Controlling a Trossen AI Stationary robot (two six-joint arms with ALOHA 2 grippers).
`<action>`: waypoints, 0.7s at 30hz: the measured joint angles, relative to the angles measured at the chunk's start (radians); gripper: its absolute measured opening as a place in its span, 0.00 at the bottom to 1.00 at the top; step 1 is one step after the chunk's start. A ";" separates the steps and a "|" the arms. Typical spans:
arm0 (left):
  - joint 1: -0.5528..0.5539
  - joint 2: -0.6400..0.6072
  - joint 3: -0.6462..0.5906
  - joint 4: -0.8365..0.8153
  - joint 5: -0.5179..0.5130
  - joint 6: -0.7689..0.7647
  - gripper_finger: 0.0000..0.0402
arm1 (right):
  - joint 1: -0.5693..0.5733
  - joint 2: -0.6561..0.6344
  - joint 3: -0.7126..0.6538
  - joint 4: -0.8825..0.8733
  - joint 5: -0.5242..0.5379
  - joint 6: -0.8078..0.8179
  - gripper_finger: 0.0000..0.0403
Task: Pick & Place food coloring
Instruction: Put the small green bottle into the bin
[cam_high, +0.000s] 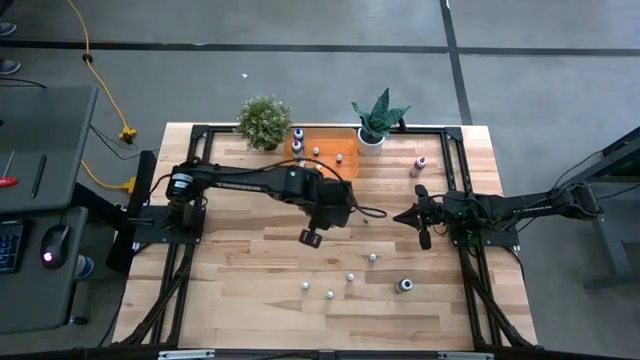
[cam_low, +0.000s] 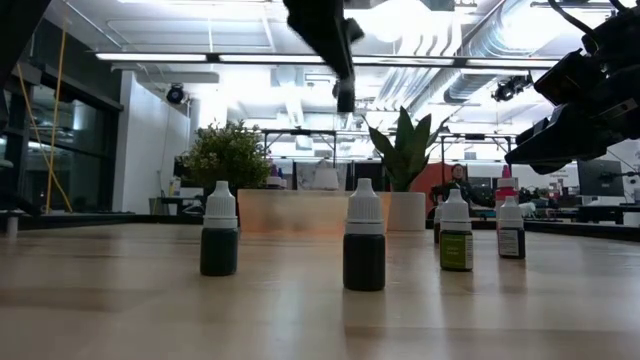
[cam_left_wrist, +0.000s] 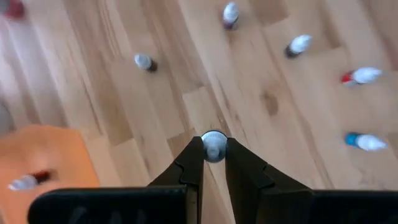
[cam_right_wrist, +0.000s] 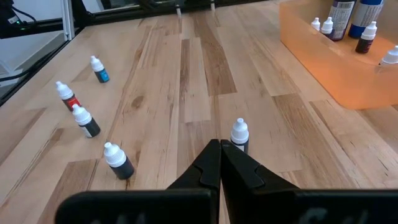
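Observation:
Small white-capped food coloring bottles stand on the wooden table: several near its middle, shown close in the low view. More of them sit in the orange tray at the far edge. My left gripper hangs over the table's middle, high up in the low view, shut on one bottle. My right gripper is shut and low over the table's right half. A bottle stands just beyond its tips, apart from them. My left gripper pinches one food coloring bottle between its two fingertips, at the white cap. The fingers come from above, pointing down. The bottle is lifted clear of the table and stays upright, with its cap top showing between the tips.
Two potted plants flank the orange tray at the far edge. A pink-bodied bottle stands far right and a darker one near right. Red and blue bottles stand on the near side of the left gripper. Bare wood lies toward the near edge.

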 joint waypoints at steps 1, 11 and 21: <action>0.000 -0.010 0.013 -0.003 0.018 0.021 0.10 | 0.000 0.000 0.000 0.000 0.000 0.000 0.00; 0.008 -0.126 0.013 -0.101 0.176 0.107 0.10 | 0.000 0.000 0.000 0.000 0.000 0.000 0.00; 0.061 -0.157 0.012 -0.113 0.283 0.061 0.10 | 0.000 0.000 0.000 0.000 0.000 0.000 0.00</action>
